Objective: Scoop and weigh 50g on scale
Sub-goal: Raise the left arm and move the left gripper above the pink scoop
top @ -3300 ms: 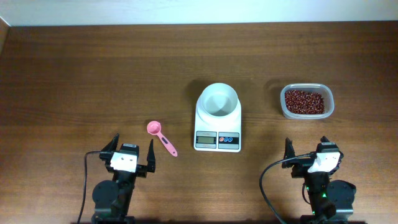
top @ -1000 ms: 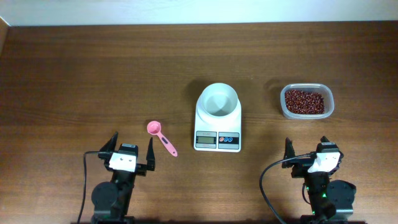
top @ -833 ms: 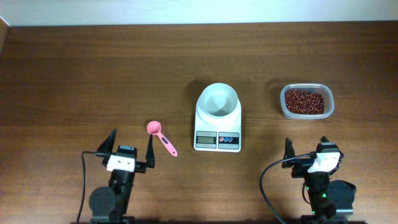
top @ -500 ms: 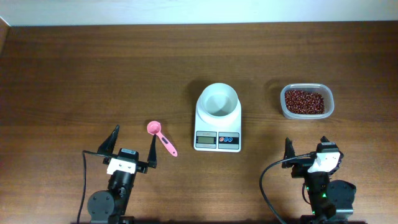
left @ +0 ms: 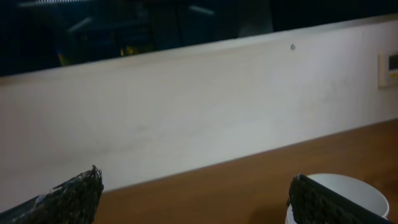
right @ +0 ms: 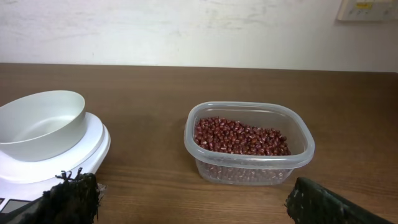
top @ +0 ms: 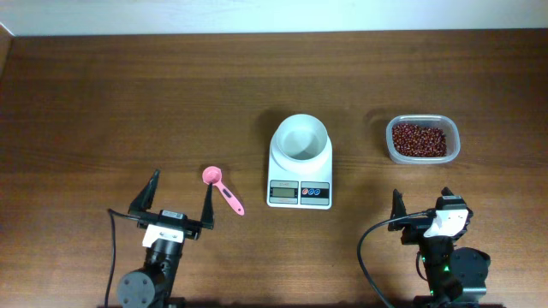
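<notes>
Left pincer (top: 182,182): open wide at the near left of the worktop (top: 128,94), two black fingers spread, nothing between them
Left pincer, own camera (left: 196,205): only the two dark finger tips show at the bottom corners; the view looks level over the wood toward the wall
Right pincer (top: 419,192): open wide too, at the near right, holding nothing
Right pincer, own camera (right: 199,202): finger tips low in both corners; the scale is ahead on its left and the tub ahead between the fingers
Pink spoon (top: 223,188): lies flat on the worktop just beyond the left pincer, round cup toward the far left, handle running to the near right; from above, the right finger tip of the left pincer is just beside the handle, and I cannot tell if they touch
Scale (top: 300,171): white, in the middle of the worktop, between the two arms and farther than both; the grey display and the red and blue buttons face the near side
Bowl (top: 300,139): round, white, sits on the far part of the scale, with no beans in it (right: 40,121); its rim shows low right in the left wrist view (left: 339,186)
Tub (top: 422,139): clear plastic, right of the scale and apart from it, no lid on it (right: 249,143)
Beans (top: 419,139): dark red-brown, all inside the tub, a shallow heap covering its bottom (right: 239,137)
Wall (left: 186,112): pale, behind the far edge of the worktop
</notes>
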